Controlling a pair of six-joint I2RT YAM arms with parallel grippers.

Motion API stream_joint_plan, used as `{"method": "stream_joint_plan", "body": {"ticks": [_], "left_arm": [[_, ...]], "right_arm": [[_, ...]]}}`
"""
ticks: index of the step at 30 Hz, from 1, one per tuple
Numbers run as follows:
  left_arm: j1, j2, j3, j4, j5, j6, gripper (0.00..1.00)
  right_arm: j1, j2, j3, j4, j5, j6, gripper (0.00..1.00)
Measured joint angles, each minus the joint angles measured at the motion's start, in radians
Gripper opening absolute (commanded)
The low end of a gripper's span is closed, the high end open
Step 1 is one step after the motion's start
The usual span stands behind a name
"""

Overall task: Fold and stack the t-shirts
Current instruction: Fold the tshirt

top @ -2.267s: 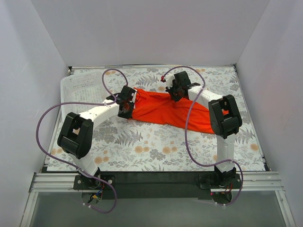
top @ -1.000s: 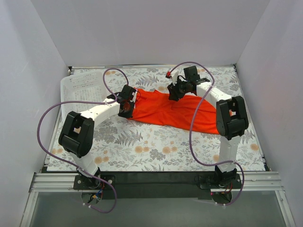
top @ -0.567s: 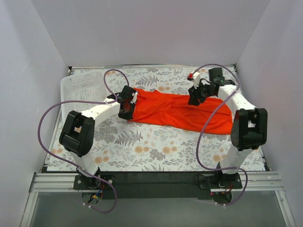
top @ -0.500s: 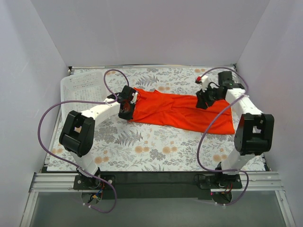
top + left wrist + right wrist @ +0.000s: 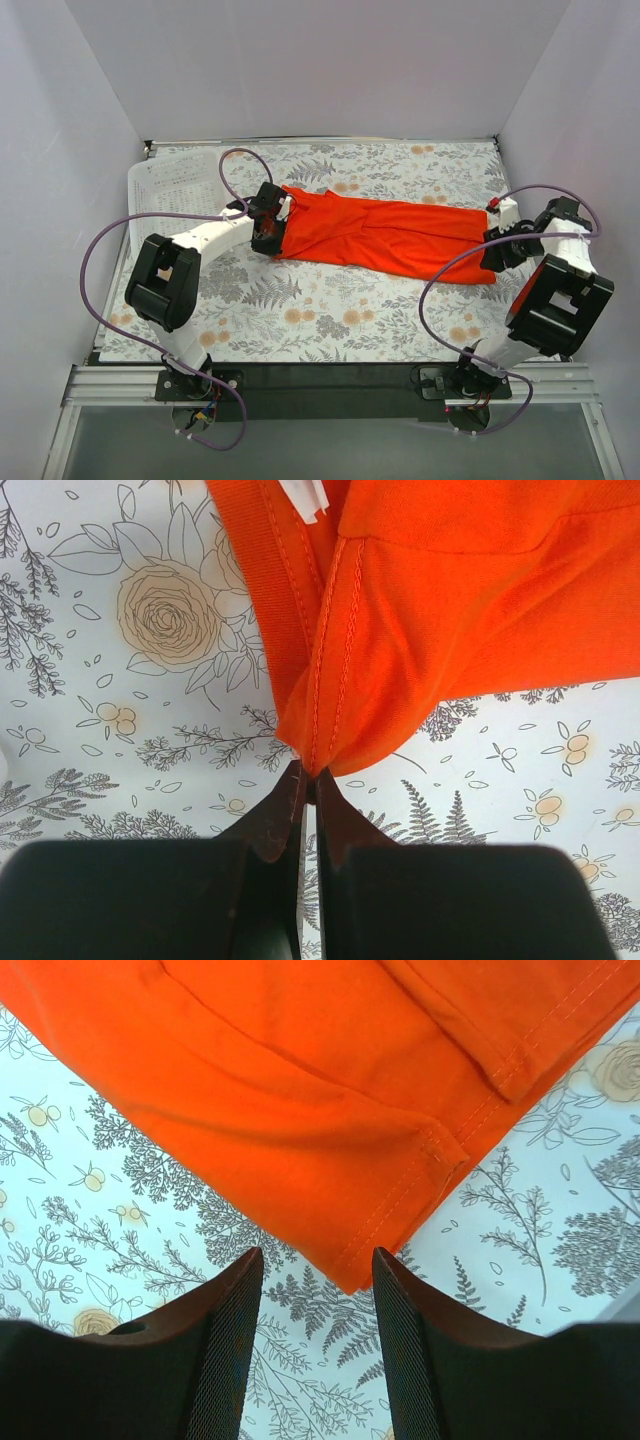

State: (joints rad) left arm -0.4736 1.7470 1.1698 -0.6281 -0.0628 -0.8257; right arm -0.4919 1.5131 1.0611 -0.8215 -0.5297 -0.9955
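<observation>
One orange-red t-shirt point(image 5: 375, 233) lies stretched in a long band across the middle of the floral table. My left gripper point(image 5: 268, 236) is shut on the shirt's left end; in the left wrist view the fingertips point(image 5: 296, 792) pinch a stitched seam of the fabric point(image 5: 400, 630) with a white label above. My right gripper point(image 5: 492, 252) is open at the shirt's right end. In the right wrist view a hemmed corner of the shirt point(image 5: 340, 1170) lies flat on the cloth just ahead of my open gripper point(image 5: 314, 1282), apart from the fingers.
A white perforated basket point(image 5: 165, 192) lies at the back left of the table. White walls close in the back and both sides. A black rail point(image 5: 330, 378) with the arm bases runs along the near edge. Purple cables loop over both arms.
My right gripper has swept from the middle of the shirt out to its right end and has opened. The left gripper has stayed put.
</observation>
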Motion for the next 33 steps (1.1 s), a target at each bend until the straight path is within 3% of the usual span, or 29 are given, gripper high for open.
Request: {"method": "stream_joint_plan", "body": {"ticks": [6, 19, 33], "left_arm": [[0.000, 0.000, -0.003, 0.000, -0.002, -0.006, 0.00], [0.000, 0.000, -0.022, 0.003, 0.000, -0.029, 0.00], [0.029, 0.000, -0.046, 0.015, 0.028, -0.037, 0.00]], "right_arm": [[-0.050, 0.127, 0.071, -0.034, -0.045, -0.011, 0.45], [-0.076, 0.241, 0.207, -0.045, -0.156, 0.056, 0.45], [-0.019, 0.303, 0.181, 0.122, -0.066, 0.228, 0.41]]}}
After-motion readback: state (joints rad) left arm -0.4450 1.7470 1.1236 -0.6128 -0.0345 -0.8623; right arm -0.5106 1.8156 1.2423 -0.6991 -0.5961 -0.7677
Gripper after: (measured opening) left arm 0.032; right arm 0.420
